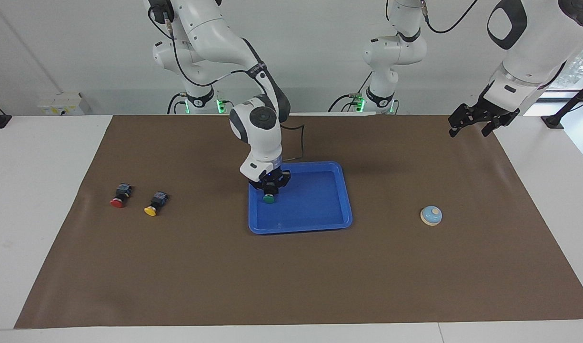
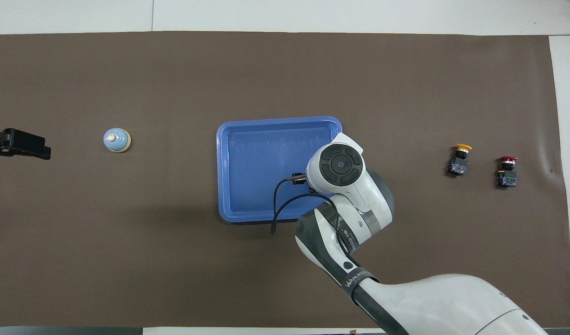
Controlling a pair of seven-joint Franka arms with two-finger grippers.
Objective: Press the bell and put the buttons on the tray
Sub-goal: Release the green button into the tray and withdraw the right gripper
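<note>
While the green button point(image 1: 269, 199) is clamped in the right gripper point(image 1: 269, 192) low over the tray point(image 1: 320, 209), the first placing is judged to be in hand.

Release is called for next, inside the tray's end toward the right arm, close to the raised rim there, with bare tray floor beside it. Afterwards the yellow button point(image 1: 154, 204) and red button point(image 1: 120, 196), lying side by side on the brown mat point(image 1: 291, 276) toward the right arm's end, are to be fetched across open mat. The bell point(image 1: 431, 215) is set well apart toward the left arm's end, where the left gripper point(image 1: 477, 125) is kept waiting, fingers spread.
</note>
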